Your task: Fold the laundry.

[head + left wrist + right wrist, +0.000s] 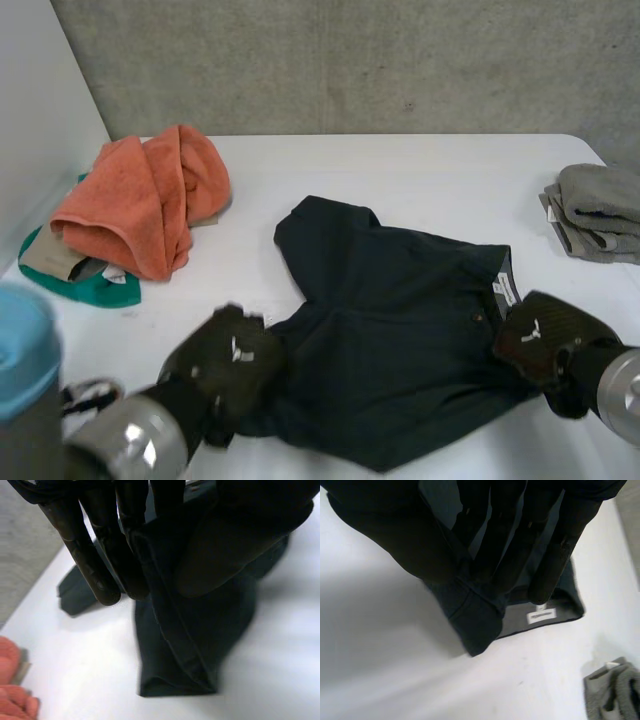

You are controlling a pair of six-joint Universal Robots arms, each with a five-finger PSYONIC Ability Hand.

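Observation:
A dark navy garment (400,330), likely shorts, lies crumpled on the white table (420,170) in the head view, its waistband with a white label (503,287) to the right. My left hand (225,360) is at the garment's near left edge. In the left wrist view the fingers (95,565) and thumb pinch a fold of the dark cloth (190,650), which hangs down to the table. My right hand (545,335) is at the waistband end. In the right wrist view its thumb (395,530) and fingers pinch the waistband (475,625) beside the label (541,615).
An orange towel (150,195) is heaped at the back left over a green cloth (95,288) and a beige piece (50,258), close to the white side wall. A folded grey towel (600,210) sits at the right edge. Bare table lies behind the garment.

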